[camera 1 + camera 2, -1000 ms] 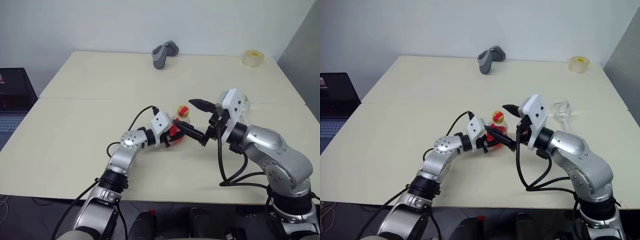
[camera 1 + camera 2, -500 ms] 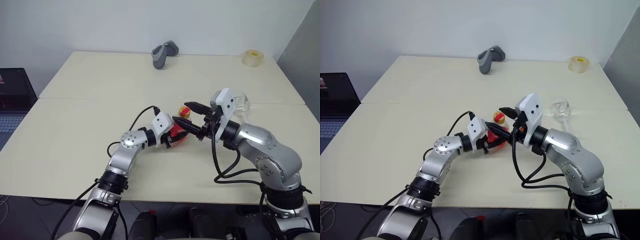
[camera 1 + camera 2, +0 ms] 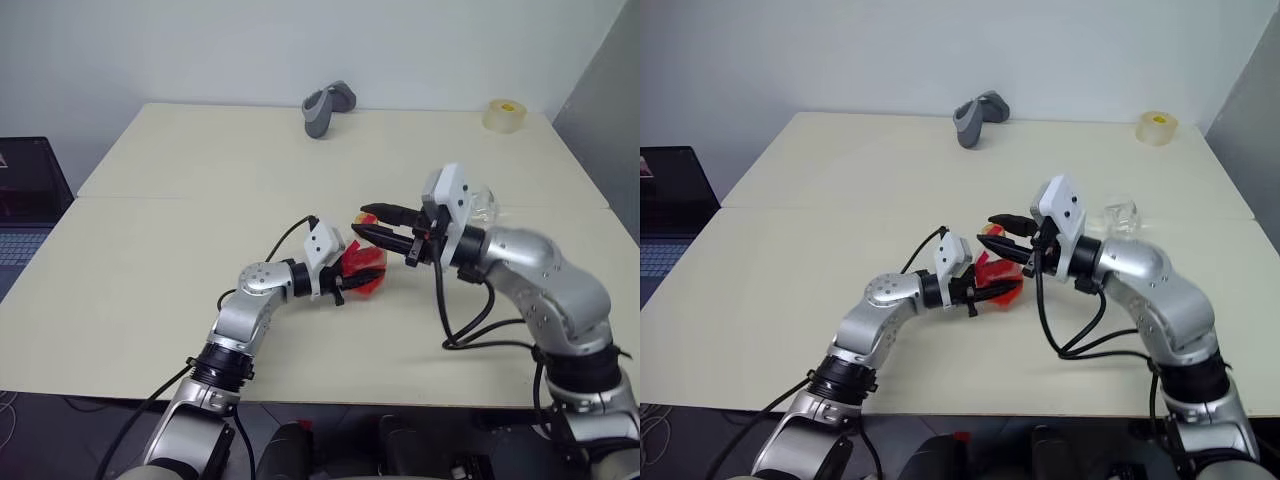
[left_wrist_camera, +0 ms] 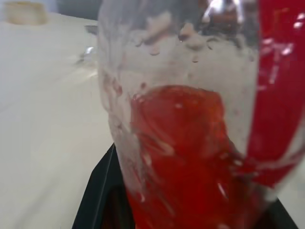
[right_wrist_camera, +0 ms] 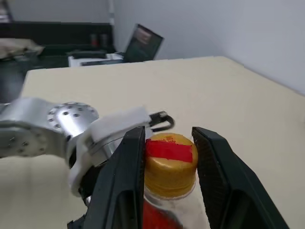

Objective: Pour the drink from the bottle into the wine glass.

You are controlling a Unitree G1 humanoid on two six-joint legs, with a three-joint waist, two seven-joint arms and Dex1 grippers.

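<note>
Left pincer (image 3: pixel 990 291): clamped round the body of the bottle (image 3: pixel 996 274), which is held tilted just above the counter (image 3: pixel 790 230), near its middle.
Right pincer (image 5: pixel 167 157): its two black fingers (image 5: pixel 125 168) are set either side of the yellow cap (image 5: pixel 170 163), close against it; whether they are already gripping cannot be told.
Step in hand: uncapping is judged to be under way, since the cap is on and nothing has been poured.
Drink (image 4: pixel 186 148): red-orange, all inside the bottle.
Wine glass (image 3: pixel 484 207): seen behind the right wrist, partly hidden, near the counter's right side; no drink is seen in it.
Next move: a twist of the cap against the left hold is called for, the bottle kept steady.
View difference: the cap between the fingers is shown clearly by the right wrist view; the liquid level and droplets on the wall by the left wrist view; the glass and the layout by the head views.
</note>
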